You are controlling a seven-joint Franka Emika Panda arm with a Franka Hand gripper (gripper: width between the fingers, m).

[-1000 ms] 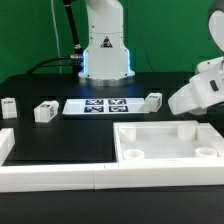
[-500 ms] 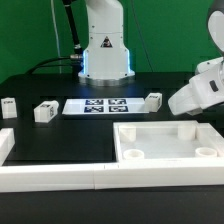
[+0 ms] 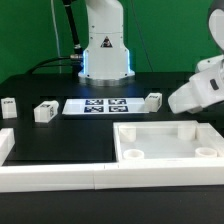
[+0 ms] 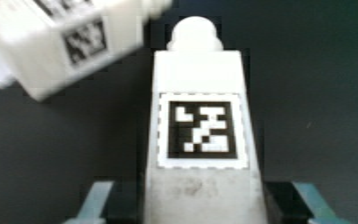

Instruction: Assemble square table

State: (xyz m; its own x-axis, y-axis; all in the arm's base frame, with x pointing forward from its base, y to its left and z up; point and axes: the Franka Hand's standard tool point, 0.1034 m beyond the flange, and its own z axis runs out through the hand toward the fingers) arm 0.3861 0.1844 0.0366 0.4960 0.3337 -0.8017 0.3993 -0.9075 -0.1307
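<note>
My fingers [image 4: 105, 205] clamp the leg [image 4: 202, 120], one on each flank; its long axis runs straight out between them.

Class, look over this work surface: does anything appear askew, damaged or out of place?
Nothing stands out. The loose legs lie at differing angles either side of the marker board, and the square top sits flat and looks intact.

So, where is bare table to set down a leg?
The black patch between the marker board, the wall and the top is bare. It is crowded at the exterior view's right, where the arm hangs by the top.
</note>
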